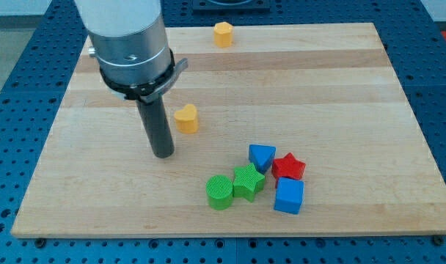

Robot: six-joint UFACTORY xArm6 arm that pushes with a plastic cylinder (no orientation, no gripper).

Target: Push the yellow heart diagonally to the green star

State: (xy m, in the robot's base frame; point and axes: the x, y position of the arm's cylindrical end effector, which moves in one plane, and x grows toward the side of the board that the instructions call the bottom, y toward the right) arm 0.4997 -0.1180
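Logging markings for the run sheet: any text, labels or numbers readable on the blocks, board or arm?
None: no readable text, label, brand or number on the wooden board, the yellow heart, the green star, the other blocks, or the arm above my tip.

A wooden board [340, 88] is carrying seven blocks. A yellow heart [186, 119] is sitting mid-board, a yellow hexagon [222, 34] at the view's top. A green cylinder [220, 192], green star [248, 181], blue triangle [261, 158], red star [288, 167] and blue cube [288, 196] are clustering near the view's bottom.

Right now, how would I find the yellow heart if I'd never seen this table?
Start at the wooden board and find my tip. The yellow heart sits alone just to its upper right. The other yellow block lies at the view's top edge.
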